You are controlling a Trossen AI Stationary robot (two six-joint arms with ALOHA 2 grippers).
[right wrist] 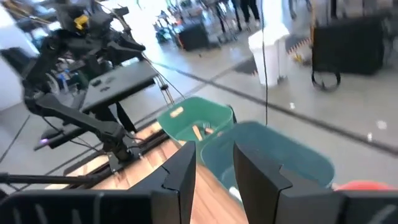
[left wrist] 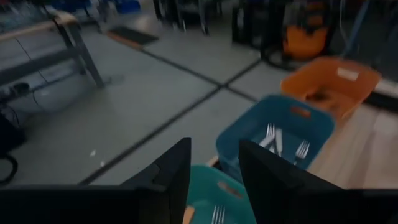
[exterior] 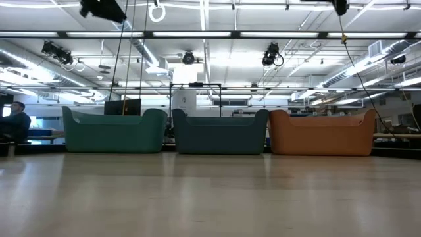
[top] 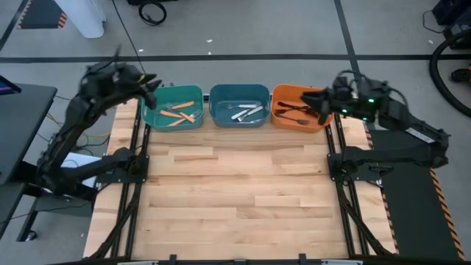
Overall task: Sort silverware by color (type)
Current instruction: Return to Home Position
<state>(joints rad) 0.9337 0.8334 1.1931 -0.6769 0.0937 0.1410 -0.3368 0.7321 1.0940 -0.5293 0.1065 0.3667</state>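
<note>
Orange-handled forks [top: 180, 110] lie in the green bin [top: 173, 126] at upper left-centre of the high view. Silver forks [top: 246, 112] lie in the blue bin [top: 239, 124] beside it, and black forks [top: 294, 112] in the orange bin [top: 294, 126] to the right. No fork shows on the wooden table [top: 235, 199] below them, so the sorting looks finished, and what is left is, I judge, the retreat to rest. Doing that well means lifting each gripper clear of its bin's rim before swinging back, so no finger clips a wall and shifts the row, and drawing the arms apart toward the table's sides. The left gripper [top: 150, 94] hangs over the green bin's left edge, in the upper left of the high view, with its arm folded back and down along the table's left side. Its wrist view shows the two dark fingers [left wrist: 168, 180] parted by a moderate gap with nothing between them. The right gripper [top: 322, 103] sits at the orange bin's right edge, upper right, with its arm bent back along the right side. Its fingers [right wrist: 180, 177] likewise stand apart, holding nothing. In the low view only dark parts of the arms show at the top edge, well above the bins.
</note>
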